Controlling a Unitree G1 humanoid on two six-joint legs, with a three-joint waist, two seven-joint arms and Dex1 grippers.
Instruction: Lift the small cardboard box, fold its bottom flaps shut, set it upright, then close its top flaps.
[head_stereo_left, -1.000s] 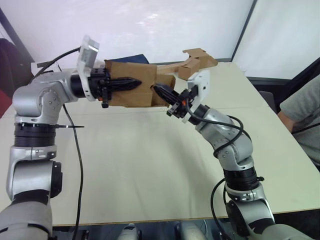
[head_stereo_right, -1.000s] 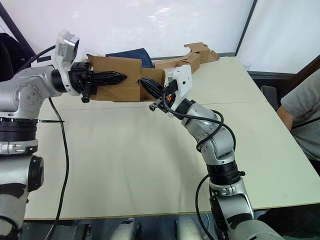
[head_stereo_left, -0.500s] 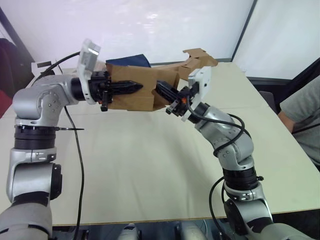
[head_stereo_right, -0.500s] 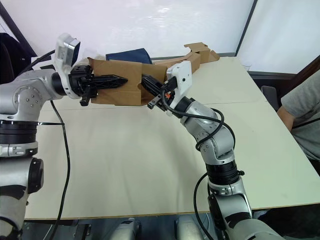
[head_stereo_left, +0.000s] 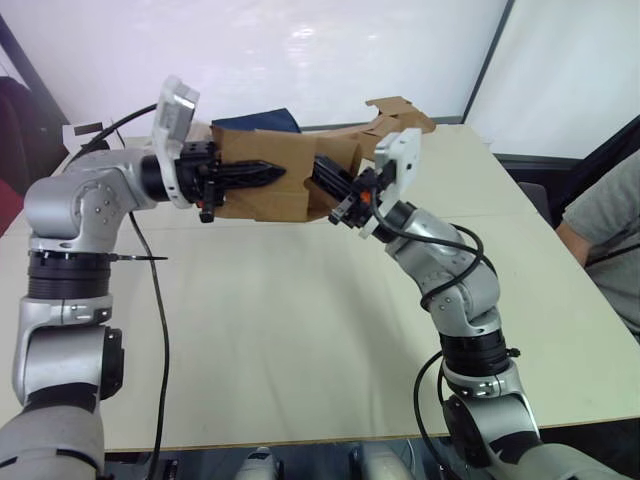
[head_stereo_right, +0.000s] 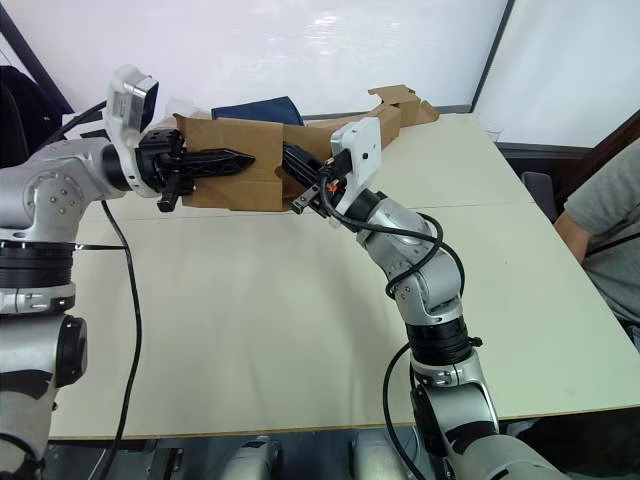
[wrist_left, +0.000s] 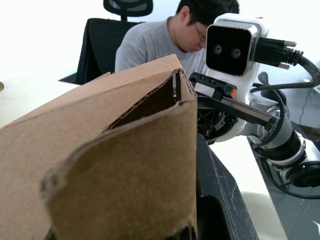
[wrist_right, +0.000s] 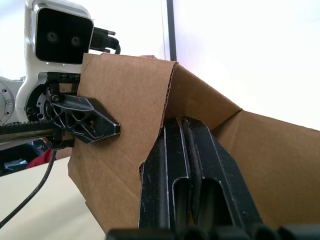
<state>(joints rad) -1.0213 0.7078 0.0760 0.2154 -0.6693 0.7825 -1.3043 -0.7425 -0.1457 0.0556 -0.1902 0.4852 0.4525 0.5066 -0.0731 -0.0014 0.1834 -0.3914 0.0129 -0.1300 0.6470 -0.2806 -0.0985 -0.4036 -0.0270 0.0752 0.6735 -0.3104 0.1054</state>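
The small cardboard box (head_stereo_left: 262, 176) is held clear above the worktop (head_stereo_left: 300, 330). The left gripper (head_stereo_left: 262, 174) is clamped on its near wall. The right gripper (head_stereo_right: 296, 166), fingers pressed together, pushes at the box's right end. Step in hand, as judged: folding the bottom flaps. Next, press the remaining flaps inward while the left grip holds firm.
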